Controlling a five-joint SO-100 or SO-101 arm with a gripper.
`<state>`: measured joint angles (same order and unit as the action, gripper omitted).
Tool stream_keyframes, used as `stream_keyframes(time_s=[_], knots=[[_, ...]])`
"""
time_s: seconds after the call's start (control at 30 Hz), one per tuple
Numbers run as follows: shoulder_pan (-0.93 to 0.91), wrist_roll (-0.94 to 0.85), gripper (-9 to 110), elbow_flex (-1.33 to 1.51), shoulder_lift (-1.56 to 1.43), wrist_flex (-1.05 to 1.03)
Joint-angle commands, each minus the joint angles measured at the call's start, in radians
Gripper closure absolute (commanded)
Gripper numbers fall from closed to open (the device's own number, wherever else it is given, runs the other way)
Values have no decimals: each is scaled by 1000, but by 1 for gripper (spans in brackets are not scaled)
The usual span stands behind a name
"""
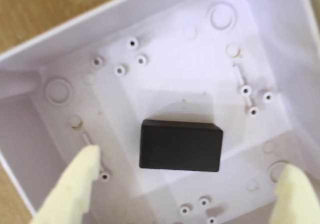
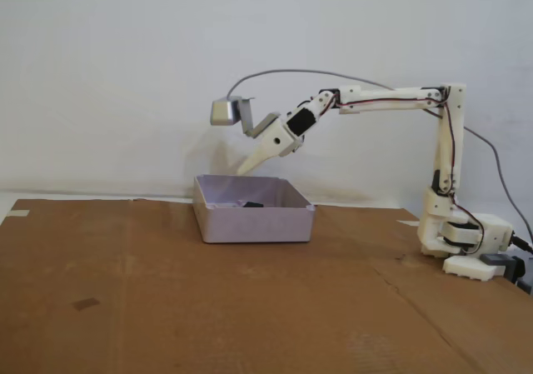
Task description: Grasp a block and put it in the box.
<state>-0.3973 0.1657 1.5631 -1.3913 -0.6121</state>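
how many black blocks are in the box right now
1. The block lies flat on the floor of the box, near its centre, between the open pincer fingertips. None other shows.

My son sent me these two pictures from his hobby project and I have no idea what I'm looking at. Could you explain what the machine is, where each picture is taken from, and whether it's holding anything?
It is a small white robot arm bolted at the right end of a cardboard-covered table. The fixed view is shot from the side and shows the arm reaching left over a pale box. The wrist view comes from a camera riding on the arm, looking straight down into that box. The two cream prongs at the bottom are the fingers of its tool, spread wide apart. A small black block lies on the box floor between and beyond them, untouched. So the tool holds nothing; the block is already inside the box.
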Motion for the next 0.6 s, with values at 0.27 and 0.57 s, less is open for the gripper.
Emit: stream_keyframes(time_s=[0.27,0.57], knots=[[31,-9,59,-54,-287,40],[97,-9,59,-57,-347,41]])
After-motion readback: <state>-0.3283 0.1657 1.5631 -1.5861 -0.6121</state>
